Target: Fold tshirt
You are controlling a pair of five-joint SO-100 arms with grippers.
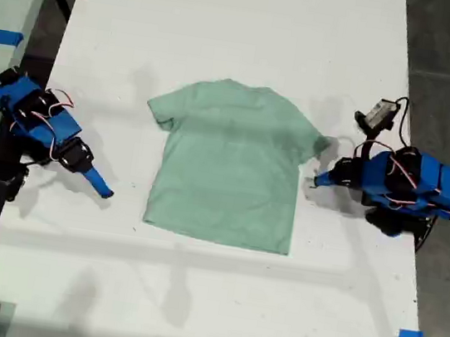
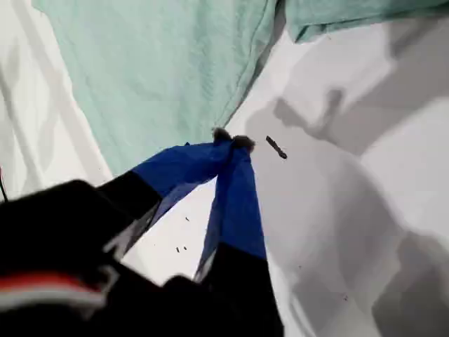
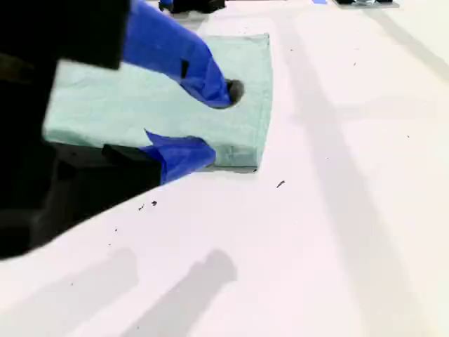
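Tshirt (image 1: 230,165) lies flat on the white table (image 1: 206,300) between my grippers, my first gripper (image 2: 231,142) pinched closed empty beside its sleeve, my second gripper (image 3: 210,119) parted nearby.

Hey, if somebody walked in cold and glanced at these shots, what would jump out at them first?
Most likely the tshirt, pale mint green, spread flat in the middle of the white table. Next, the two blue arms flanking it: my first gripper sits at the sleeve on the exterior view's right with its tips together at the cloth's edge. My second gripper waits open on the exterior view's left, clear of the cloth.
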